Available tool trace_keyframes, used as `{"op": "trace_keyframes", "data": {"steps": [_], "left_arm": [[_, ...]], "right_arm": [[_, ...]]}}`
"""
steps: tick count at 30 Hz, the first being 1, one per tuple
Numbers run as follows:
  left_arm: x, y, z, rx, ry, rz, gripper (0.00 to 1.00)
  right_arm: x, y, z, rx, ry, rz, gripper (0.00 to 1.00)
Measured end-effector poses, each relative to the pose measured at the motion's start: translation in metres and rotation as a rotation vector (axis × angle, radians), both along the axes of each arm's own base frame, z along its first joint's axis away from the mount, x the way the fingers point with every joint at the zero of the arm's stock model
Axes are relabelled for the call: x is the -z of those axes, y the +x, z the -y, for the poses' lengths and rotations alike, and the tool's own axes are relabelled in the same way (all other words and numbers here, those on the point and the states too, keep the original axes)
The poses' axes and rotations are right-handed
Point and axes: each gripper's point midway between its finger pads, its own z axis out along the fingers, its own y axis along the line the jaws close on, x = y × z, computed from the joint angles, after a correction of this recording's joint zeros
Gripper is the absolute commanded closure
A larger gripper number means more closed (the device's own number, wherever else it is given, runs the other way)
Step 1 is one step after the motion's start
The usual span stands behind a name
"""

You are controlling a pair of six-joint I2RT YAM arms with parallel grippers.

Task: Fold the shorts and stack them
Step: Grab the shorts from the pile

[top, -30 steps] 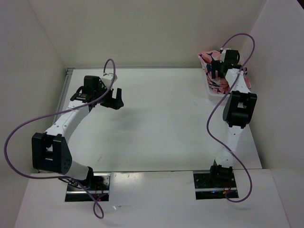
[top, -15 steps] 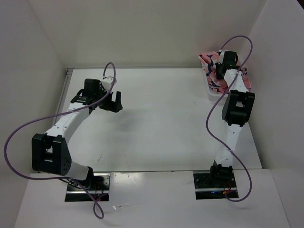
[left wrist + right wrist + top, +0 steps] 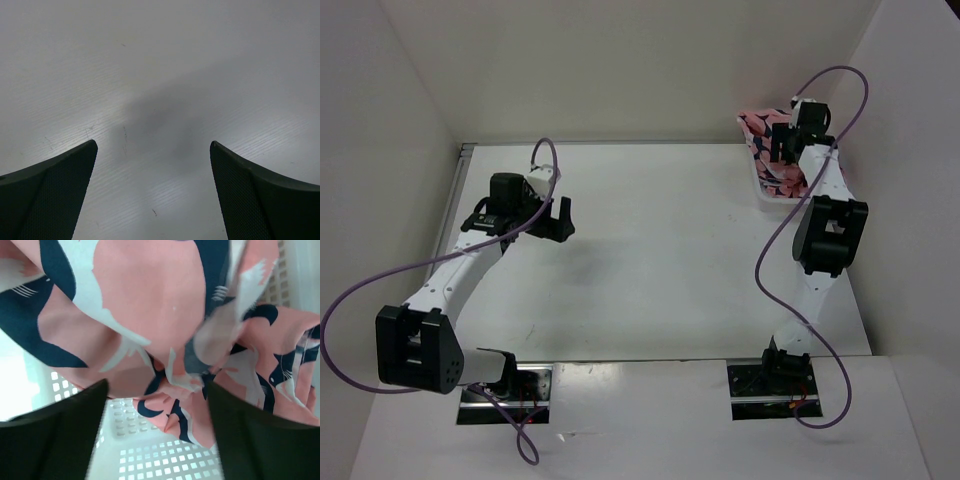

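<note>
The salmon-pink shorts [image 3: 758, 125] with navy-and-white sharks lie bunched in the white mesh basket [image 3: 761, 192] at the table's far right corner. My right gripper [image 3: 783, 150] hangs over that pile. In the right wrist view a crumpled fold of the shorts [image 3: 145, 295] hangs between the jaws of my right gripper [image 3: 155, 385]. The jaws stand apart, and the fold brushes the right finger without being pinched. The basket's mesh floor [image 3: 165, 460] shows below. My left gripper [image 3: 555, 215] hovers open over bare table on the left, and between the fingers of my left gripper [image 3: 153, 145] there is nothing.
White walls close in the table on the left, back and right. The basket sits tight against the right wall. Purple cables loop from both arms. The white tabletop [image 3: 660, 260] stretches between the two arms.
The right wrist has shifted slightly back and up over the basket. The left arm has swung a little toward the left, its elbow sliding nearer the front edge.
</note>
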Motion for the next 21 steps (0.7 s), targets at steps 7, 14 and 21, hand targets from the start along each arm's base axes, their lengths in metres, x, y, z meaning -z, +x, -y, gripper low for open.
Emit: {"op": "trace_keyframes", "data": {"steps": [7, 14, 21], "left_arm": [[0.000, 0.000, 0.000, 0.000, 0.000, 0.000, 0.00], [0.008, 0.001, -0.001, -0.003, 0.006, -0.023, 0.00], [0.016, 0.004, -0.001, -0.005, 0.012, -0.056, 0.00]], "right_arm": [[0.016, -0.006, 0.005, 0.030, -0.004, -0.036, 0.00], [0.058, -0.007, 0.009, 0.029, 0.015, -0.107, 0.00], [0.086, -0.009, 0.008, -0.005, 0.036, -0.159, 0.74]]}}
